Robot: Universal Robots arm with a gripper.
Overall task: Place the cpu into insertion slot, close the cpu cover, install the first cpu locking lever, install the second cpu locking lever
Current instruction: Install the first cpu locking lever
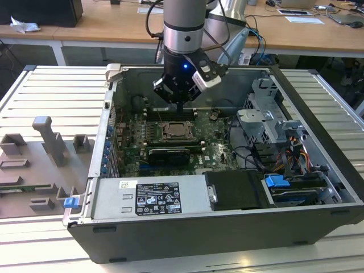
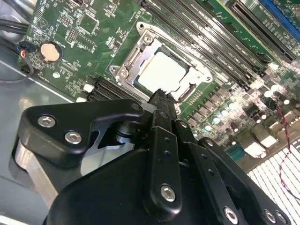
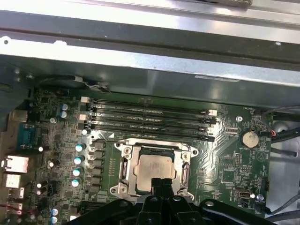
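Hand (image 1: 178, 104) reaches down into the open computer case (image 1: 318, 114), which lies on the slatted tabletop (image 1: 45, 96); its fingers are clenched together with nothing between them, and in both wrist views their tips (image 2: 161, 96) (image 3: 161, 184) sit at the edge of the socket. Inside the case, the green circuit board (image 3: 225, 159) carries long black memory slots (image 3: 150, 117) just beside the insertion slot (image 2: 135, 80). The cpu cover (image 2: 140, 54) lies flat over the slot, and the cpu (image 2: 161, 75) is seated within, its pale top showing through the cover's window. A round coin battery (image 2: 49, 51) sits near the board's edge.
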